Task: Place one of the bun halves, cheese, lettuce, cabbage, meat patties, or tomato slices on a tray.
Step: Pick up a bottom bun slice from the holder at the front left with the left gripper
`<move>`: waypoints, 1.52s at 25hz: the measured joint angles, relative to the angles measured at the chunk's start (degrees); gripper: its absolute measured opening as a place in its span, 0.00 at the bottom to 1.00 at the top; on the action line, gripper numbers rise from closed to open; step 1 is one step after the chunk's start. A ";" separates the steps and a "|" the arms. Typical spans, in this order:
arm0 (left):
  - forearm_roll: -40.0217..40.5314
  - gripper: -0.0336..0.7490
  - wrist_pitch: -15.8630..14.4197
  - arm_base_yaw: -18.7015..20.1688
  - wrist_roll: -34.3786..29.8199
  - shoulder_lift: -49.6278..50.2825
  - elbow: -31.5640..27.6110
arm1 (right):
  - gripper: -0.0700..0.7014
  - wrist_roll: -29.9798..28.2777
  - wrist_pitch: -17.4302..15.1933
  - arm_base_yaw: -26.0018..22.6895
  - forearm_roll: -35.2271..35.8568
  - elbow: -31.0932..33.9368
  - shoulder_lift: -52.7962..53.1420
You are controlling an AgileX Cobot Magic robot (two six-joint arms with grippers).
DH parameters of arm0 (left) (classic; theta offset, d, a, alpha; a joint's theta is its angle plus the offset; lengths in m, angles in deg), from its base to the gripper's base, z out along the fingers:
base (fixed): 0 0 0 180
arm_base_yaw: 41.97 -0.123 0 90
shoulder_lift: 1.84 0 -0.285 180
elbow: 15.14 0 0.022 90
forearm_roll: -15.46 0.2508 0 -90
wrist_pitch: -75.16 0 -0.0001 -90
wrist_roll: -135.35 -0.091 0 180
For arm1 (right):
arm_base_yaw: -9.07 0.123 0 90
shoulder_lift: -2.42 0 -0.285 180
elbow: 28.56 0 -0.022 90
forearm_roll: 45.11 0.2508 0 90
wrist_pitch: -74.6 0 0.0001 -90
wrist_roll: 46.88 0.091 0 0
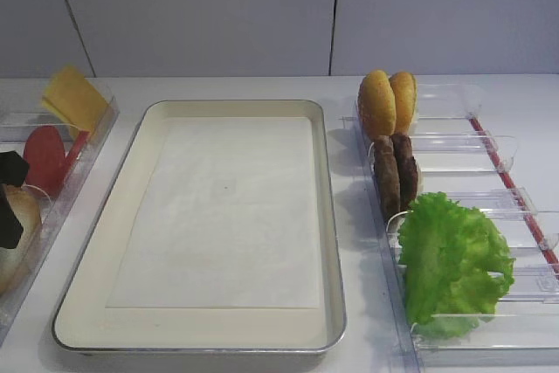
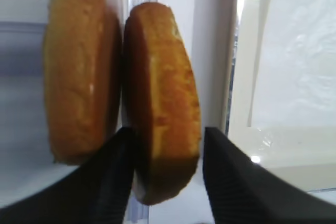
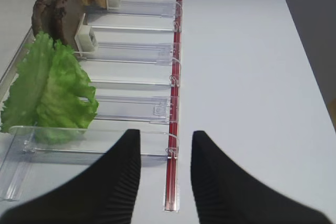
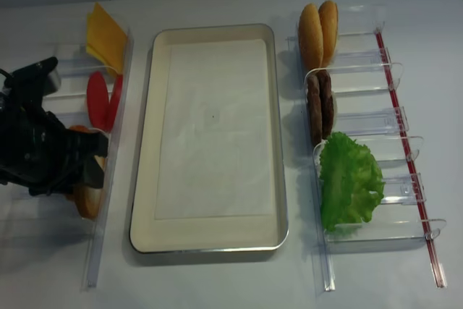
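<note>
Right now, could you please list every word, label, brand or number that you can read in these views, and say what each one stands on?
None: no readable text shows in any view.
The tray and its paper liner are blank.
The clear plastic bins carry no labels; the red strip along one is plain.
The cheese, lettuce and meat patties bear no marks.
</note>
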 joint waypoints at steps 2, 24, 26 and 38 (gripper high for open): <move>0.00 0.35 0.52 0.00 0.00 0.06 0.00 | 0.44 0.00 0.00 0.00 -0.09 0.00 0.00; 1.96 0.22 -11.34 0.10 0.56 0.27 10.78 | 0.44 0.09 0.00 0.00 -0.09 0.00 0.00; -1.52 0.22 -11.44 0.26 -0.82 0.06 11.02 | 0.44 0.09 0.00 0.00 -0.09 0.00 0.00; -20.79 0.21 -10.90 12.38 -9.19 2.87 11.15 | 0.44 0.09 0.00 0.00 -0.09 0.00 0.00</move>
